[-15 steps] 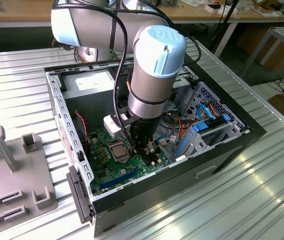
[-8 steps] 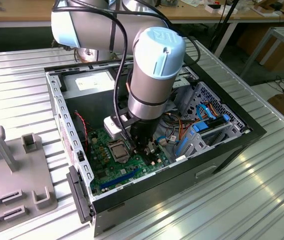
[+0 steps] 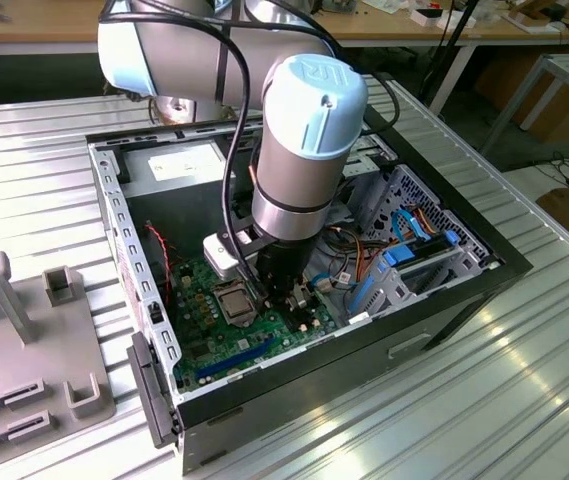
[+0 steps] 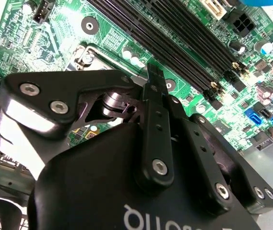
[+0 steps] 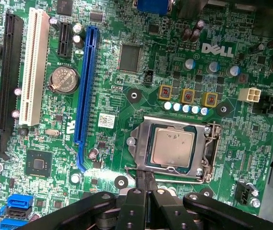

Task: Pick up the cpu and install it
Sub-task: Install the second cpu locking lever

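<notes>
Arm [image 3: 299, 150] over open computer case [image 3: 294, 290]

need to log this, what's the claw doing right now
claw: shut, holding nothing, beside the socket frame where the cpu already sits.

The motherboard [image 5: 174, 72] is bright green, speckled with fine pale traces and tiny silver solder points, and the cpu [image 5: 172, 147] shows a dull silver-grey top inside a silver-and-black socket frame [image 5: 208, 158]. In the first wrist view a royal-blue expansion slot [image 5: 86, 86] runs beside a cream-white slot [image 5: 33, 67] and a black slot [image 5: 6, 81], with a silver coin battery [image 5: 64, 80] between them. The gripper [image 5: 144, 179] is matte black with silver screw heads, and in the exterior view the arm [image 3: 299, 150] is silver-grey with a pale blue cap.
</notes>
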